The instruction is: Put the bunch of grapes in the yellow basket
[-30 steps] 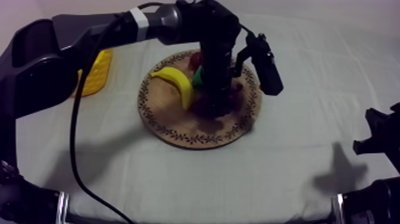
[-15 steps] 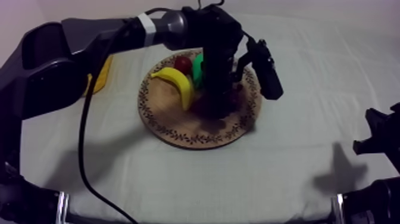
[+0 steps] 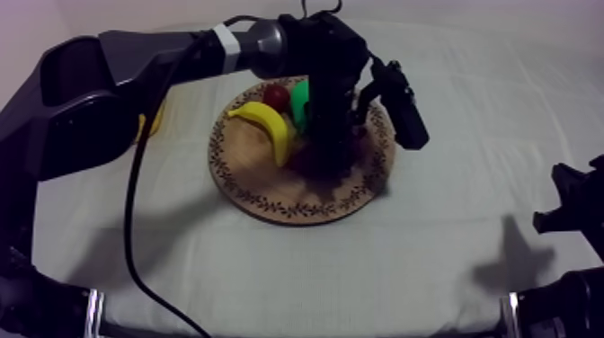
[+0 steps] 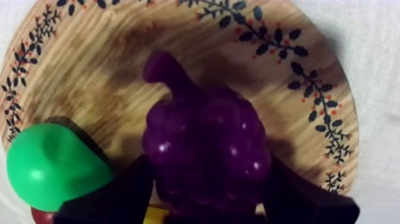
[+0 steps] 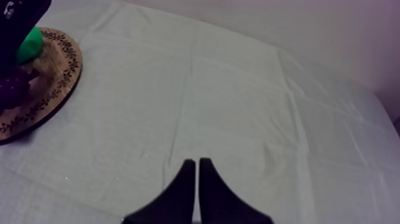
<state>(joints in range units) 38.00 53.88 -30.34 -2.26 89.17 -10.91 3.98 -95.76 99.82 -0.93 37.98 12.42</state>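
The purple bunch of grapes (image 4: 205, 137) lies on the round wooden board (image 3: 270, 193), right of its middle. My left gripper (image 3: 334, 162) stands straight down over it, and in the left wrist view its black fingers (image 4: 119, 193) press against both sides of the bunch (image 3: 306, 162), which still rests on the wood. The yellow basket (image 3: 151, 121) peeks out behind my left arm at the far left. My right gripper (image 5: 197, 167) hangs low at the right over bare cloth, fingers together as a narrow wedge.
On the board a banana (image 3: 270, 126) lies left of the gripper, with a green pear (image 3: 299, 103) and a small red fruit (image 3: 276, 96) behind it. The pear (image 4: 50, 167) sits close beside the left finger. Bare cloth stretches around the board.
My left arm has settled lower at the grapes. The right arm has not moved.
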